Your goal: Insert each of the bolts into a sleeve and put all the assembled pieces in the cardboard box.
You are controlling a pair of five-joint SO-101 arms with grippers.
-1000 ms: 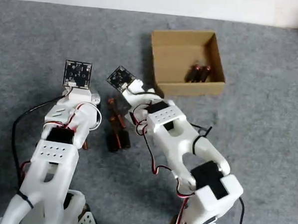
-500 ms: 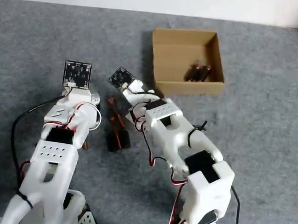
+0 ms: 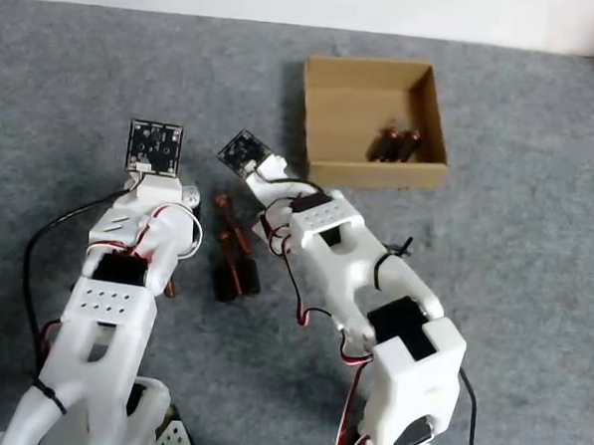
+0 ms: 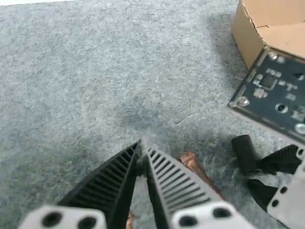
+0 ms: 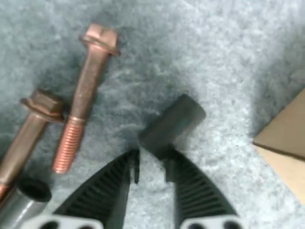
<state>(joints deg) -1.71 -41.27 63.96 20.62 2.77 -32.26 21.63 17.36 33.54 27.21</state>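
The right gripper [image 5: 151, 162] held its jaws narrowly parted at the near end of a black sleeve [image 5: 172, 125], which lay on the grey surface [image 5: 228, 47] beside two copper bolts [image 5: 88, 86]. The left gripper [image 4: 141, 143] had its jaws clenched, tips meeting. The cardboard box [image 3: 379, 174] contained assembled pieces [image 3: 396, 145].

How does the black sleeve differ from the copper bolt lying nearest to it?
The copper bolt is long and thin, with a hexagonal head and a threaded end; the black sleeve is short, thick and plain. The sleeve lies at the tip of the right gripper; the bolt lies off to the side. Both lie flat on the grey carpet, outside the cardboard box.
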